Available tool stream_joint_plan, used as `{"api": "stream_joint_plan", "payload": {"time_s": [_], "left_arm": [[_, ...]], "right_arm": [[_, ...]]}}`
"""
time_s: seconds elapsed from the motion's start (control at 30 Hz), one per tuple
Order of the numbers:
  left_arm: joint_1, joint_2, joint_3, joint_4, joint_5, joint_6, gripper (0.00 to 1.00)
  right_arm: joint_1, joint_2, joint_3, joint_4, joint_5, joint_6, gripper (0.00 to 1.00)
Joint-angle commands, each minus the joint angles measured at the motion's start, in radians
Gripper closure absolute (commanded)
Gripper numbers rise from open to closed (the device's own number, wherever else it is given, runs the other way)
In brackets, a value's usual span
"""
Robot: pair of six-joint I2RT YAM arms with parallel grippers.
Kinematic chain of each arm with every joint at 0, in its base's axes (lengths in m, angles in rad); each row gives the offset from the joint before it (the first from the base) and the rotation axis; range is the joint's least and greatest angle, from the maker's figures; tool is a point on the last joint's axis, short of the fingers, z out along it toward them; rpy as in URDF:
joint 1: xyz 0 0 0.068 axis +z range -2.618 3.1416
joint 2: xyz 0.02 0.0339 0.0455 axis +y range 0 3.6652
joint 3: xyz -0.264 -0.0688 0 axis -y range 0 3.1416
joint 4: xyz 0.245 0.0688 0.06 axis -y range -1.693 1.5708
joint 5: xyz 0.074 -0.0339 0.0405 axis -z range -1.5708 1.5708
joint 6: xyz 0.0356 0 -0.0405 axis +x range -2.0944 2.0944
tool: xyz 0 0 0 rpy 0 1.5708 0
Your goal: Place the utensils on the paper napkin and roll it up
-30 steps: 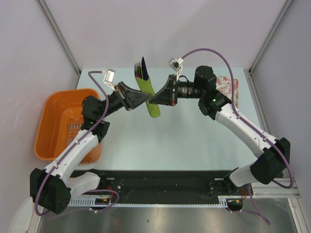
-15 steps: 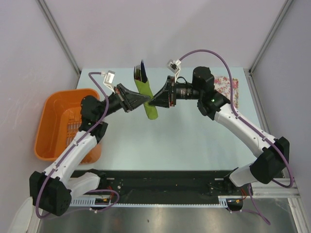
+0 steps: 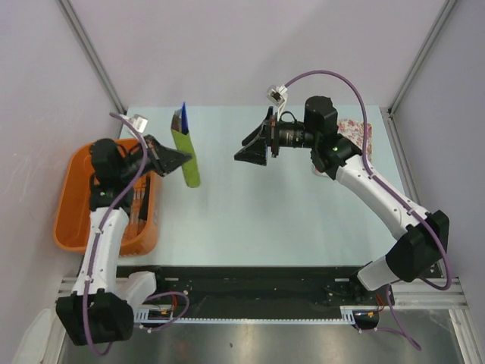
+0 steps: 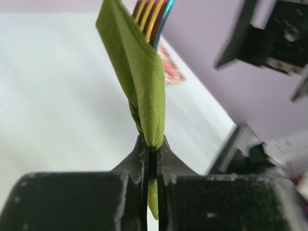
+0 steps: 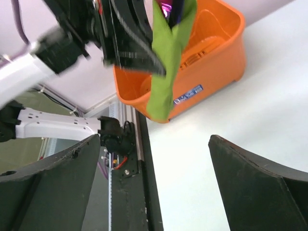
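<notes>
Rolled paper napkin (image 3: 187,155), utensils (image 3: 182,117) protruding from its far end: held clear of the bench (image 3: 288,220), just beside the orange basket (image 3: 76,197). The left end effector (image 3: 184,157) is pinched on the roll's middle. This grip is best kept firm and the utensil end untipped, lest the wrap unwind. The right end effector (image 3: 241,154) is spread wide, empty, well apart. Both forearms are raised, wrists turned inward.

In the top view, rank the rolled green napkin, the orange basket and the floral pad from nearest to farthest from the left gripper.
1. The rolled green napkin: clamped in the left gripper, left of centre.
2. The orange basket: at the left edge, close beside the gripper.
3. The floral pad: at the far right, clearly farthest.
</notes>
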Motion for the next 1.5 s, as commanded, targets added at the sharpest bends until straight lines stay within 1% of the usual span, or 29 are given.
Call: {"api": "stream_joint_plan", "payload": {"time_s": [0.0, 0.03, 0.07, 0.1, 0.13, 0.17, 0.23, 0.27, 0.33, 0.37, 0.4, 0.47, 0.63, 0.73, 0.87, 1.0, 1.1, 1.27, 1.4, 1.47], "left_arm": [[0.204, 0.061, 0.237, -0.510, 0.115, 0.502, 1.00], [0.237, 0.090, 0.277, -0.681, 0.119, 0.577, 1.00], [0.267, 0.144, 0.348, -0.752, 0.127, 0.708, 1.00], [0.336, 0.176, 0.383, -0.812, 0.135, 0.764, 1.00], [0.370, 0.204, 0.416, -0.936, 0.136, 0.819, 1.00], [0.437, 0.259, 0.476, -0.984, 0.136, 0.920, 1.00], [0.499, 0.308, 0.535, -1.119, 0.121, 1.004, 1.00], [0.548, 0.336, 0.582, -1.170, 0.110, 1.082, 1.00], [0.593, 0.408, 0.617, -1.231, 0.073, 1.143, 1.00], [0.637, 0.426, 0.637, -1.285, 0.067, 1.200, 1.00], [0.657, 0.463, 0.644, -1.305, 0.060, 1.223, 1.00], [0.688, 0.486, 0.639, -1.339, 0.012, 1.284, 1.00], [0.737, 0.573, 0.599, -1.359, -0.045, 1.328, 1.00], [0.752, 0.584, 0.544, -1.307, -0.066, 1.283, 1.00], [0.752, 0.575, 0.426, -1.226, -0.091, 1.216, 1.00], [0.754, 0.603, 0.380, -1.169, -0.118, 1.182, 1.00], [0.751, 0.636, 0.378, -1.126, -0.122, 1.154, 1.00], [0.728, 0.707, 0.441, -1.166, -0.108, 1.179, 1.00], [0.719, 0.761, 0.467, -1.228, -0.091, 1.236, 1.00], [0.719, 0.808, 0.487, -1.229, -0.091, 1.239, 1.00]], "right_arm": [[-0.008, 0.022, 0.040, -0.048, 0.010, -0.066, 0.00], [-0.010, 0.029, 0.040, -0.062, 0.012, -0.074, 0.00], [-0.010, 0.033, 0.040, -0.071, 0.013, -0.082, 0.00], [-0.010, 0.037, 0.040, -0.076, 0.013, -0.094, 0.00], [-0.010, 0.045, 0.043, -0.093, 0.012, -0.099, 0.00], [-0.010, 0.049, 0.043, -0.102, 0.010, -0.108, 0.00], [-0.010, 0.059, 0.049, -0.122, 0.013, -0.126, 0.00], [-0.008, 0.065, 0.052, -0.129, 0.016, -0.132, 0.00], [-0.010, 0.075, 0.063, -0.151, 0.016, -0.145, 0.00], [-0.008, 0.089, 0.075, -0.162, 0.016, -0.152, 0.00], [-0.008, 0.095, 0.079, -0.171, 0.018, -0.157, 0.00], [-0.008, 0.115, 0.090, -0.197, 0.019, -0.169, 0.00], [-0.004, 0.149, 0.118, -0.249, 0.021, -0.204, 0.00], [-0.010, 0.171, 0.127, -0.272, 0.024, -0.218, 0.00], [-0.021, 0.204, 0.158, -0.315, 0.024, -0.240, 0.00], [-0.042, 0.221, 0.156, -0.338, 0.022, -0.264, 0.00], [-0.065, 0.235, 0.149, -0.349, 0.006, -0.275, 0.00], [-0.109, 0.273, 0.155, -0.375, -0.045, -0.359, 0.00], [-0.140, 0.306, 0.165, -0.367, -0.065, -0.352, 0.00], [-0.157, 0.312, 0.172, -0.367, -0.068, -0.349, 0.00]]}}
